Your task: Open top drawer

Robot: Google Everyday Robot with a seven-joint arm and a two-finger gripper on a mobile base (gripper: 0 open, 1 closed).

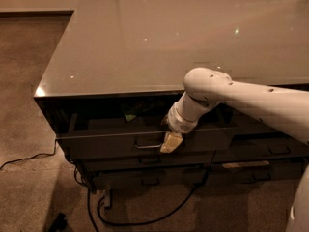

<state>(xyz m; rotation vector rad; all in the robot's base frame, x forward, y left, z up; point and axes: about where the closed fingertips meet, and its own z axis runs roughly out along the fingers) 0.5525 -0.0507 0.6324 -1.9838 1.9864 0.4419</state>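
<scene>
Found the top drawer (pixel 104 145) poking out partway from under the front edge of the tabletop (pixel 145 42), nearer the front left corner than the right one. Saw a dark gap behind its flat front. Judged the job started but not done, with more pulling to go.

Spotted the gripper (pixel 171 142) just below the middle of the front edge, right at the right end of the little loop handle (pixel 145 145), touching it or very nearly. Could not tell about the grip: spread wide or pinching the handle. Guessed at the reason for that spot: the only bit to pull on.

Noticed the white arm (pixel 251 103) reaching in from the right side, held low under the front edge, likely for a straight tug outward.

Glimpsed something greenish (pixel 130 115) inside the drawer, too dim to name. Saw the lower drawers (pixel 145 162) pushed in. Spied cables (pixel 145 220) on the floor below, well apart from the gripper.
</scene>
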